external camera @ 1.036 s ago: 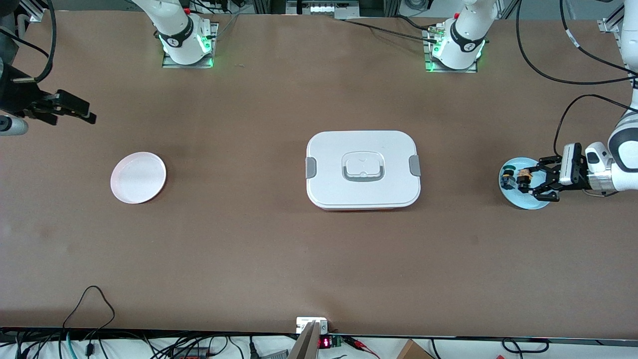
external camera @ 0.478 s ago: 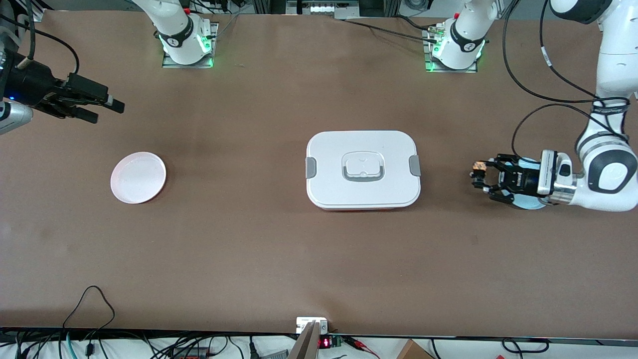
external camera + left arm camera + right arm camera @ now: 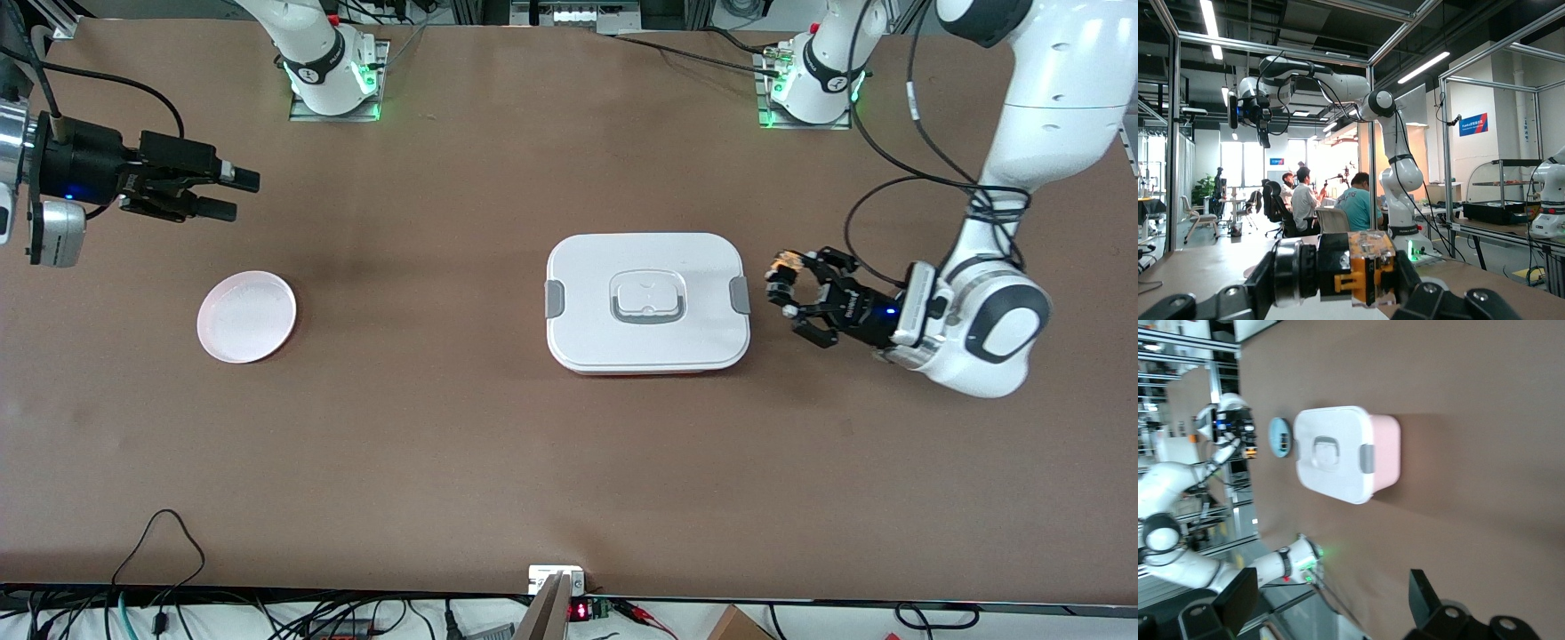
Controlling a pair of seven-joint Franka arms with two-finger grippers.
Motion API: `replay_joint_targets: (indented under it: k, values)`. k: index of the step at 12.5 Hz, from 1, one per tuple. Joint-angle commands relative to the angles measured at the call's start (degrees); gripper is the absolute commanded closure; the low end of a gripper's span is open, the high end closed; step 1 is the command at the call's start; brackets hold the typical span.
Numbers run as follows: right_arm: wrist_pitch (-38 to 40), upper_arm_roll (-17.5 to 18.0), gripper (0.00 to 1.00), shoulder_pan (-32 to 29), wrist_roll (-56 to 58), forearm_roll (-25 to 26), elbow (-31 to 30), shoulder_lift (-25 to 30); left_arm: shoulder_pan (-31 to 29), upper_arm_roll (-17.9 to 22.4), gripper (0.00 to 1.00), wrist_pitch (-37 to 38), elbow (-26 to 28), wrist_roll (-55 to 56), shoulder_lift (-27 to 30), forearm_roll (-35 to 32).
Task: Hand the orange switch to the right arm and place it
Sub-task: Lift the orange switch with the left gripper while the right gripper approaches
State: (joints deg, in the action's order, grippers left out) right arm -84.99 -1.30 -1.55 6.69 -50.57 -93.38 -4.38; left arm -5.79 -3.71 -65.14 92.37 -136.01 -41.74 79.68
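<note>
My left gripper (image 3: 784, 283) is shut on the orange switch (image 3: 783, 263) and holds it in the air just beside the white box, at the left arm's end of it. In the left wrist view the switch (image 3: 1361, 270), black with orange parts, lies clamped sideways between the black fingers (image 3: 1425, 293). My right gripper (image 3: 233, 196) is open and empty. It hangs above the table toward the right arm's end, over a spot farther from the front camera than the pink plate (image 3: 246, 316). It also shows far off in the left wrist view (image 3: 1261, 123).
A white lidded box (image 3: 647, 300) with grey latches and a pink base (image 3: 1385, 450) stands mid-table. A small blue plate (image 3: 1279, 437) lies at the left arm's end; in the front view the left arm hides it. Cables run along the table's near edge.
My left gripper has lifted the orange switch off the blue plate and carried it toward the white box. My right gripper has moved in from the table's end toward the middle.
</note>
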Motion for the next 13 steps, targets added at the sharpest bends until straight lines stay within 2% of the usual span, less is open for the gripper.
replay_joint_targets:
  k: [1, 2, 4, 8, 13]
  values:
    - [4.29, -0.02, 0.0, -1.43, 1.4, -10.64, -0.23, -4.04, 8.48, 0.9, 1.0, -0.14, -1.41, 3.19, -0.45, 12.46]
    - [4.39, -0.1, 0.0, -1.7, 1.57, -14.26, -0.92, -4.58, 11.21, 0.9, 1.0, -2.77, -1.49, 5.56, -0.1, 17.22]
    - [4.13, -0.1, 0.0, -1.35, 1.4, -17.71, -1.46, -6.25, 16.4, 0.9, 1.0, -7.69, -3.07, 11.27, 1.65, 24.35]
    - [3.34, -0.02, 0.0, -0.56, 0.0, -25.78, -4.87, -6.96, 24.66, 0.9, 1.0, -23.76, -5.96, 19.27, 5.0, 31.48]
    - [0.01, -0.02, 0.0, 3.3, -0.18, -28.69, -5.5, -7.75, 39.6, 0.9, 1.0, -49.16, -12.2, 22.1, 5.53, 45.72]
